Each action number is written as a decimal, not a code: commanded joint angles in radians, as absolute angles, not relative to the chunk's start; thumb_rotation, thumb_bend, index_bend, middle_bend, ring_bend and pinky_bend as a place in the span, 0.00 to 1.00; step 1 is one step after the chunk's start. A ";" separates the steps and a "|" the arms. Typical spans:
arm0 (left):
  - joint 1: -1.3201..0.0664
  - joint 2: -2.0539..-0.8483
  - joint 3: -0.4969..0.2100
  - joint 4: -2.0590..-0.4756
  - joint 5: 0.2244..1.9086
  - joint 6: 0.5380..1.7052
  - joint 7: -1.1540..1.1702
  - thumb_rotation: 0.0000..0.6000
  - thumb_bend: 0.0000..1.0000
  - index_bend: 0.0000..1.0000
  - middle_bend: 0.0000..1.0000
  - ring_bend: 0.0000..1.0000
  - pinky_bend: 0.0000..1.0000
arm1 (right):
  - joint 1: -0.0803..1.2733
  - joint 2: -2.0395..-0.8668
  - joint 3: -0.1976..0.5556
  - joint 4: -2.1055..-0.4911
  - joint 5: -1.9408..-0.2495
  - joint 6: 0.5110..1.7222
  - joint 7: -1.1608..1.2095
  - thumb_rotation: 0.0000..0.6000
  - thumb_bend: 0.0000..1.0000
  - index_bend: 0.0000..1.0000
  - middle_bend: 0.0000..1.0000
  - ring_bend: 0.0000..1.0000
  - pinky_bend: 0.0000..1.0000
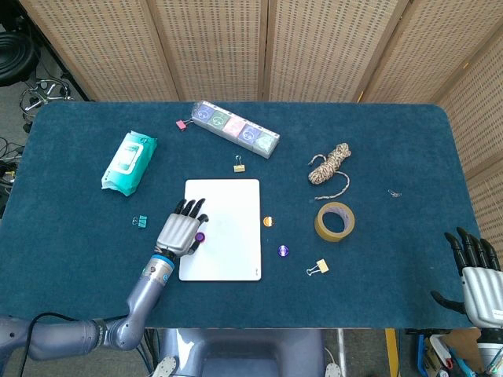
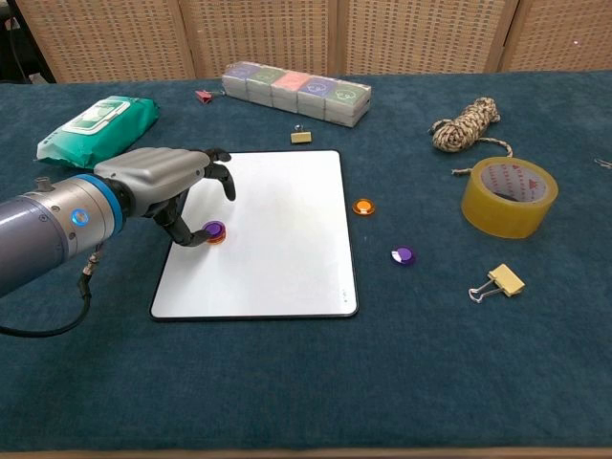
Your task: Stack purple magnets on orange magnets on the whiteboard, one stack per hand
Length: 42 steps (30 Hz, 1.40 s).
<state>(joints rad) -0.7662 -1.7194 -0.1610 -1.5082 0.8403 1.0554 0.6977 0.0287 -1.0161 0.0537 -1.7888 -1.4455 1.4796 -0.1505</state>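
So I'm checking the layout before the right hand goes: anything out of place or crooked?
Nothing damaged or spilled. One orange magnet and one purple magnet lie apart on the cloth, right of the whiteboard, not stacked. The left stack sits slightly offset.
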 commanded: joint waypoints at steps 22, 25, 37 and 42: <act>-0.446 -1.225 0.030 -1.659 1.287 1.341 0.241 1.00 0.07 0.00 0.00 0.00 0.00 | 0.098 -1.071 0.085 -1.757 -1.413 1.406 -0.263 1.00 0.00 0.01 0.00 0.00 0.00; -0.381 -1.183 0.049 -1.648 1.326 1.417 0.171 1.00 0.07 0.00 0.00 0.00 0.00 | 0.141 -1.076 0.103 -1.778 -1.427 1.378 -0.332 1.00 0.00 0.02 0.00 0.00 0.00; -0.235 -1.046 0.061 -1.723 1.375 1.528 0.044 1.00 0.07 0.00 0.00 0.00 0.00 | 0.501 -1.225 0.255 -1.968 -1.179 1.024 -0.596 1.00 0.00 0.15 0.00 0.00 0.00; -0.224 -1.038 0.053 -1.720 1.402 1.519 0.029 1.00 0.07 0.00 0.00 0.00 0.00 | 0.650 -1.369 0.301 -1.873 -1.015 0.982 -0.715 1.00 0.06 0.21 0.00 0.00 0.00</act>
<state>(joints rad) -0.2263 -1.0406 0.0544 -1.7211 1.3986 1.5222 0.0322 0.5793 -1.2936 0.2639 -1.9177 -1.0960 1.0191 -0.6450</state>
